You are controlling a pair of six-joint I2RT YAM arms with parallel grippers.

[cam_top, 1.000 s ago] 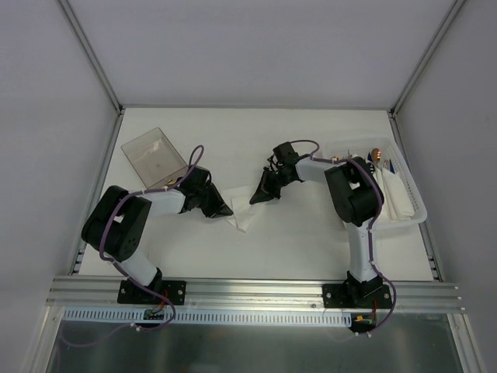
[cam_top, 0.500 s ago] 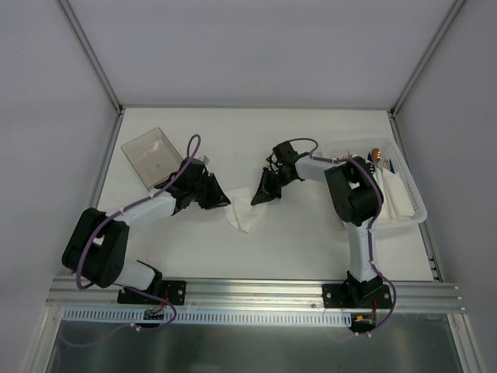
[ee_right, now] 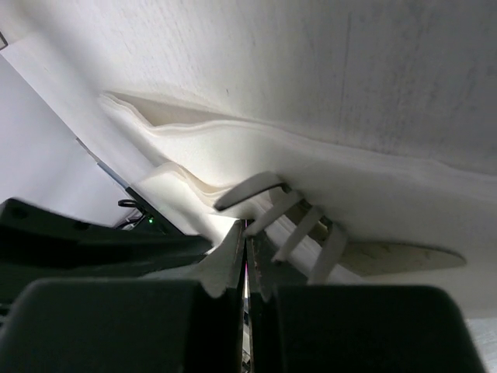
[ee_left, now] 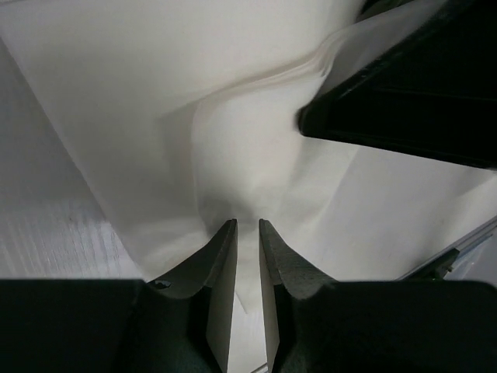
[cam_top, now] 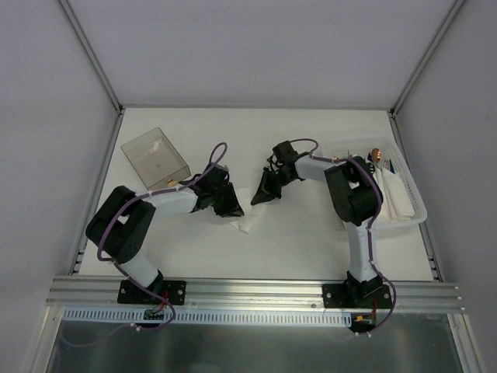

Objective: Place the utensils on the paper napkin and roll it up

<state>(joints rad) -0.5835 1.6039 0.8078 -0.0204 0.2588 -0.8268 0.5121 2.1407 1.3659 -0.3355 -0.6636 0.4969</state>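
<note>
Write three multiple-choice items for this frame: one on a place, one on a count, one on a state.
1. Where is the clear plastic box? A. far left of the table; B. inside the white tray; C. between the arm bases.
2. How many tines does the fork show in the right wrist view? A. two; B. four; C. six.
3. How does the right tool stand? A. wide open; B. shut; C. clamped on the box.
Key: 1 A, the top view shows it near the far left corner; 2 B, four prongs fan out over the paper napkin; 3 B, its fingers press together.
</note>
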